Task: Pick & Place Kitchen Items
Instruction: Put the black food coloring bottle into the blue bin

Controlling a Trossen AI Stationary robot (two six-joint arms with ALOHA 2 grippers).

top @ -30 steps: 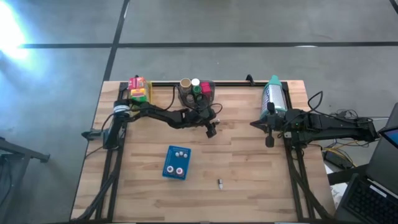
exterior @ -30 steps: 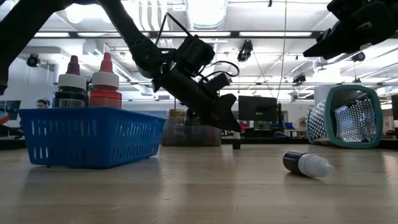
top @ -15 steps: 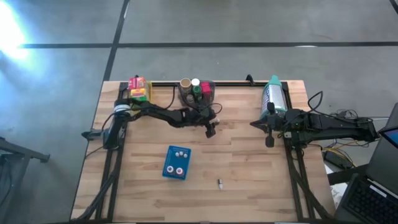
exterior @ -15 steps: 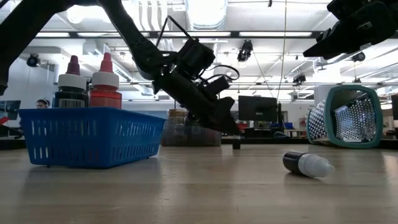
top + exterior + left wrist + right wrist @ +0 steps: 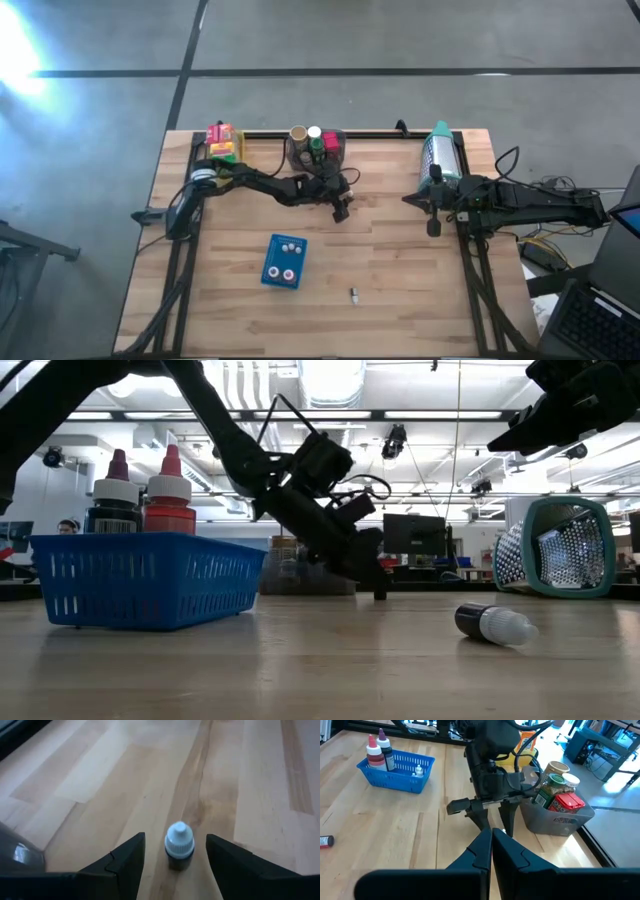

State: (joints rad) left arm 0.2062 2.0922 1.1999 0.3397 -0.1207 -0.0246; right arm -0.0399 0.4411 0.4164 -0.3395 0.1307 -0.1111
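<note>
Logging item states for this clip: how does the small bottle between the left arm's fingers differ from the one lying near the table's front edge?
The bottle at the left end effector stands upright; the front bottle lies on its side. The first sits between open fingers, near the grey bin; the second lies alone, right of the blue basket. Both are tiny, dark-bodied and pale-capped.

Strong glare blows out the upper left corner of the high view; the floor there is washed white. Table [image 5: 400, 260] evenly lit, shadows faint. Low view is backlit: ceiling light panel [image 5: 338, 378] overexposed, arms read as dark silhouettes, near tabletop soft and out of focus. Left wrist view is bright and warm; the small white-capped bottle [image 5: 179, 846] is fairly sharp, wood beyond it blurred. Right wrist view: sunny patch on the wood beside the grey bin [image 5: 555, 815], its edges slightly bowed.
</note>
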